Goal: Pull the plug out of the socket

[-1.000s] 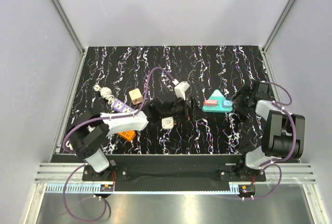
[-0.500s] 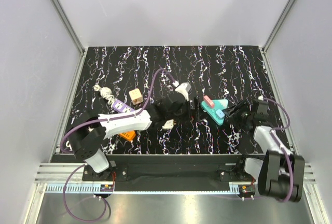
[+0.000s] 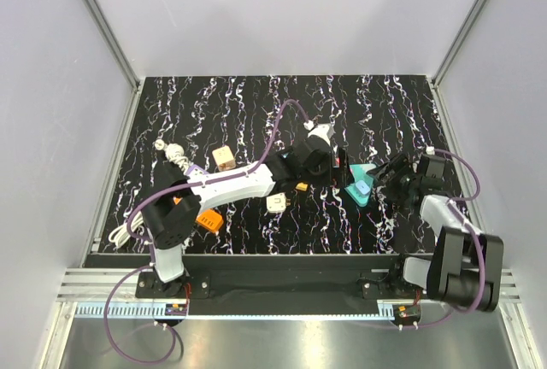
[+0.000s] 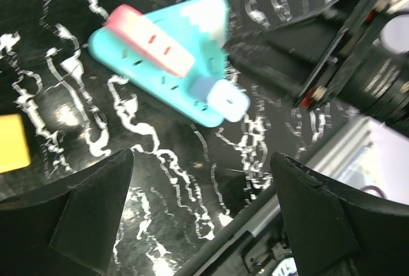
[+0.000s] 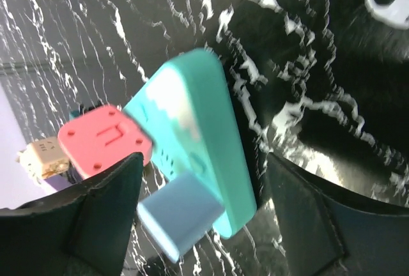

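The teal triangular socket (image 3: 362, 190) lies right of the table's centre. A pink plug (image 4: 151, 39) and a pale blue plug (image 4: 220, 97) sit in its top face. My left gripper (image 3: 338, 169) hovers just left of the socket; in the left wrist view the gripper (image 4: 204, 225) is open and empty, with the socket (image 4: 160, 59) ahead of it. My right gripper (image 3: 390, 178) is at the socket's right side. In the right wrist view it (image 5: 201, 225) is open, and the blue plug (image 5: 179, 215) and a corner of the socket (image 5: 204, 122) lie between its fingers. The pink plug (image 5: 105, 138) sits by the left finger.
A white adapter (image 3: 276, 203), a small orange piece (image 3: 301, 186), an orange plug (image 3: 209, 220), a tan cube (image 3: 225, 159), a purple power strip (image 3: 195, 172) and a white corded plug (image 3: 171, 154) lie left of the socket. The table's front rail (image 3: 291, 260) is close by.
My left arm has reached further right and now sits beside the socket. The socket has turned and shifted slightly. My right gripper stays close at its right side.
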